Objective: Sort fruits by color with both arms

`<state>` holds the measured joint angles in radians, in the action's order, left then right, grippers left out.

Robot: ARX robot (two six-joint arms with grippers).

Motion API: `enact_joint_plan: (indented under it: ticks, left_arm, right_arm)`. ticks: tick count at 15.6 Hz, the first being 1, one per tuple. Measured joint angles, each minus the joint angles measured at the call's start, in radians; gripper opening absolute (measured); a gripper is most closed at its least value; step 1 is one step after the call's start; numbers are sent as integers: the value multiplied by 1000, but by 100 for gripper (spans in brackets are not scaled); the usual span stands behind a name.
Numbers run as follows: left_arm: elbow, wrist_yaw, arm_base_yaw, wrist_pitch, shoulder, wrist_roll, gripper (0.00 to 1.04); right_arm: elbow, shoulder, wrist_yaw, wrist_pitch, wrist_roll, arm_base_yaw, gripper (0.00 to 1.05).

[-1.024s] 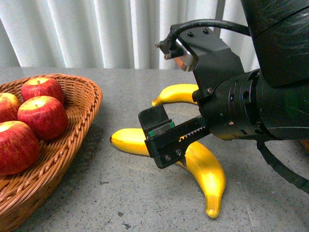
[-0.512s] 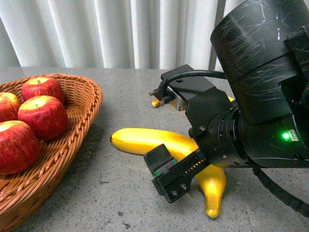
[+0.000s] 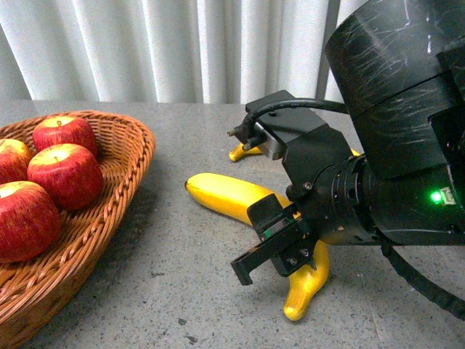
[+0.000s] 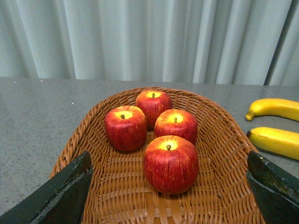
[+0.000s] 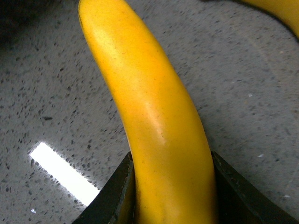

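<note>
My right gripper (image 3: 280,243) is shut on a long yellow banana (image 3: 232,200) that lies on the grey table; in the right wrist view the banana (image 5: 154,121) fills the gap between both fingers. A second banana (image 3: 243,152) lies behind the arm, mostly hidden. Several red apples (image 3: 64,174) sit in a brown wicker basket (image 3: 109,218) at the left. In the left wrist view my left gripper (image 4: 170,186) is open, held level short of the apples (image 4: 171,162) in the basket (image 4: 224,140); both bananas (image 4: 275,140) show beside it.
White curtains (image 3: 182,51) hang behind the table. The grey speckled tabletop (image 3: 167,291) lies between the basket and the banana. The big black right arm (image 3: 399,109) fills the right side of the front view.
My right gripper has dropped onto the near banana and shut on it. The banana has shifted and turned, its left tip now further right.
</note>
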<state>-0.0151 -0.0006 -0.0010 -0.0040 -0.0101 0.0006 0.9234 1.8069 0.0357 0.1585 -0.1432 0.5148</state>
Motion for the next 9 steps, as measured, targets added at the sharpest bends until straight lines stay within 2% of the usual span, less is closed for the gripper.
enact_joint_plan:
  ticks: [3, 5, 9]
  left_arm:
    - [0, 0, 0, 0, 0, 0, 98]
    - [0, 0, 0, 0, 0, 0, 98]
    - [0, 0, 0, 0, 0, 0, 98]
  right_arm:
    - [3, -103, 58, 85, 71, -123, 39]
    - [11, -215, 95, 129, 91, -255, 39]
    - [-70, -332, 208, 98, -48, -564, 39]
